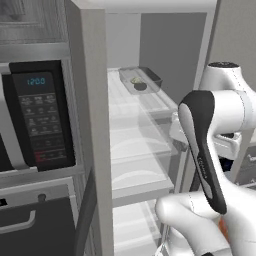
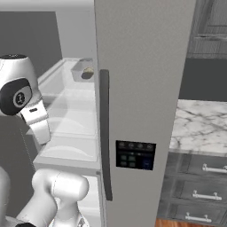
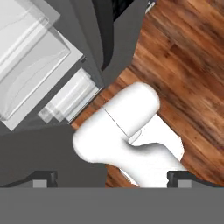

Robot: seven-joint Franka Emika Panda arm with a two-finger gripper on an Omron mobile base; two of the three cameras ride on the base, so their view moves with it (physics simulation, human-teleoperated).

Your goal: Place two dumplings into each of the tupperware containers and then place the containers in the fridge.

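The fridge [image 1: 92, 125] stands open, showing its white shelves [image 1: 135, 145]; its grey door [image 2: 142, 88] with a dark handle fills the middle of the right base view. On the top shelf sits one grey see-through tupperware container [image 1: 141, 80] [image 2: 83, 71], and a pale dumpling [image 1: 136, 80] [image 2: 88, 71] shows inside it. In the hand view my gripper [image 3: 111, 177] is open with nothing held and points down. It is well below and in front of the container. The fridge's shelves [image 3: 30, 65] lie at the top left of that view.
A black-fronted microwave [image 1: 40, 115] is built in left of the fridge, with a dark oven front below it. Right of the fridge door runs a marble counter [image 2: 199, 124] over grey drawers [image 2: 204, 168]. Wood floor [image 3: 188, 65] lies under the hand.
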